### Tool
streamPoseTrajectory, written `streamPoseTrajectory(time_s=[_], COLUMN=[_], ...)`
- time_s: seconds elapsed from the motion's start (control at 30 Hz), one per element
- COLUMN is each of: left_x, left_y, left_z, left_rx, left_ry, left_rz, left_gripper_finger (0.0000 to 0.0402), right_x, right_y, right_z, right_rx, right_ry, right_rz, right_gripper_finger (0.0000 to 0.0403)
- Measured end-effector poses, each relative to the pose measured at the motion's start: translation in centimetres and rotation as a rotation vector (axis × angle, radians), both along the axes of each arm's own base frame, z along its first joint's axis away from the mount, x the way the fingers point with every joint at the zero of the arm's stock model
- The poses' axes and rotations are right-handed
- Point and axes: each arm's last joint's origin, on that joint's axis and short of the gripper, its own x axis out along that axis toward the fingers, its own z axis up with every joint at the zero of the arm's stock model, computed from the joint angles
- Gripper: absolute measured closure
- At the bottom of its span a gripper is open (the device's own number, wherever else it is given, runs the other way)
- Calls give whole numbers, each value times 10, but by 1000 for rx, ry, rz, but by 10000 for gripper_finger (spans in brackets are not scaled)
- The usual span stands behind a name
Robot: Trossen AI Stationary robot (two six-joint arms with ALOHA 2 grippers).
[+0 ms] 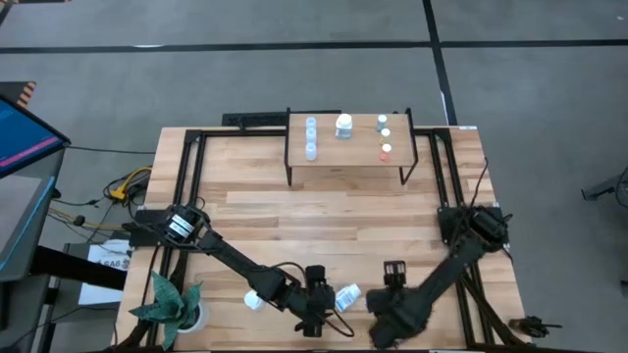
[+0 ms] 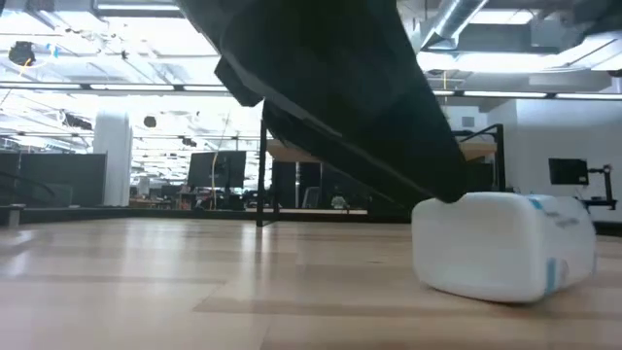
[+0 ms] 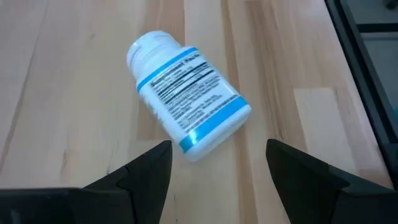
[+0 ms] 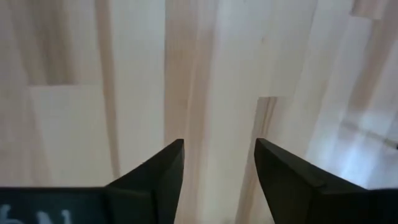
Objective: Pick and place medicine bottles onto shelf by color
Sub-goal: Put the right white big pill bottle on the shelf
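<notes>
A white medicine bottle with a blue-banded label [image 3: 186, 99] lies on its side on the table near the front edge [image 1: 347, 296], and shows in the low view too [image 2: 505, 243]. My left gripper [image 3: 217, 162] is open just short of its bottom end, touching nothing. My right gripper [image 4: 219, 162] is open over bare wood, to the right of that bottle [image 1: 378, 302]. A second white bottle [image 1: 253, 300] lies beside my left arm. The shelf [image 1: 343, 162] at the far side carries three pale-blue-capped bottles [image 1: 311, 137], a white bottle [image 1: 343, 126] and three small bottles [image 1: 385, 135].
A plant in a white pot [image 1: 182, 312] stands at the near left corner. Black frame rails [image 1: 186, 176] run along both table sides. Bare tabletop [image 1: 334, 216] lies between the shelf and the grippers. A dark arm [image 2: 330, 87] fills the upper low view.
</notes>
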Motion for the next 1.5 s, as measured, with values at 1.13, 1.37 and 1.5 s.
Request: streamPoseTrajectory(time_s=[1.13,1.37,1.5], left_x=[-3,-3,-2], left_y=[-1,1,1], left_z=[-1,-1,0], left_rx=[-16,10,0], left_ry=[26,6,-3], left_rz=[29,103,115], left_gripper_finger=[155,155,155], right_x=[-72,-45,-38], right_y=[-99,-100,-99], right_z=[-30,-55,-72], right_rx=[487,555,541], right_ry=[-896,-860,-820], right_rz=[-193,-193,-190], right_gripper_finger=[295,310,316])
